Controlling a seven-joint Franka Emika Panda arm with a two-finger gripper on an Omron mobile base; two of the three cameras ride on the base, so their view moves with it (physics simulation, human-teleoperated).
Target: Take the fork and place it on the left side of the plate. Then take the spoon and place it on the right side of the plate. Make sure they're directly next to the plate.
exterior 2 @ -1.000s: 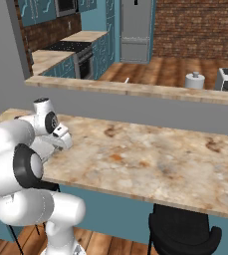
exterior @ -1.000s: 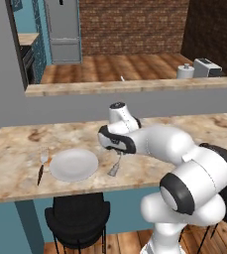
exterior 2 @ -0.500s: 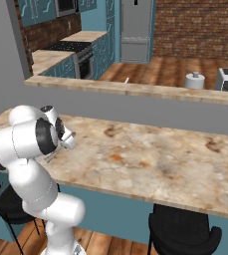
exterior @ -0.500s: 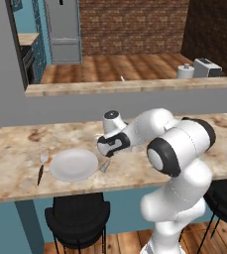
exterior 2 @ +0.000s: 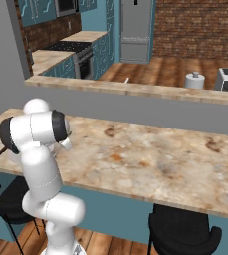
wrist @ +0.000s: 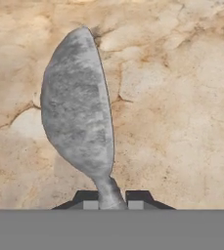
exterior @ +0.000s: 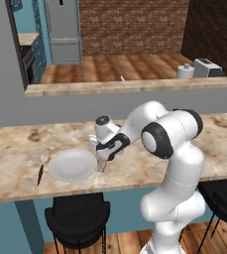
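Arm: the white arm rises from beside the stools and bends low over the marble counter (exterior: 149, 171), its hand down near the counter's front edge, just right of the plate.
Gripper (wrist: 111, 199): the two dark tips sit close together with the spoon's neck pinched between them; the jaws are clamped on the spoon.
Spoon (wrist: 79, 112): seen from the hand, its grey oval bowl stretches away from the fingertips over the tan stone, turned partly on its side. From the left base view the spoon (exterior: 102, 166) hangs below the hand, its tip at or just above the counter; I cannot tell whether it touches.
Spoon and plate: the spoon sits just beside the plate's right rim, near the counter's front edge.
Plate (exterior: 71, 165): round and pale grey, flat on the counter, nothing on it.
Fork (exterior: 41, 165): lies on the counter just beside the plate's left rim, silver tines pointing to the back, dark brown handle toward the front edge.
Right base view: the arm's white shoulder and dark joints stand in front of the counter's left end; a thin dark tip pokes out to their left, too small to name.
Stools (exterior: 77, 217): black seats tucked under the counter's overhang.
Background: a raised ledge (exterior: 135, 86) behind the counter, a toaster (exterior: 207, 67) and a pale canister (exterior: 185, 71) at its far right.
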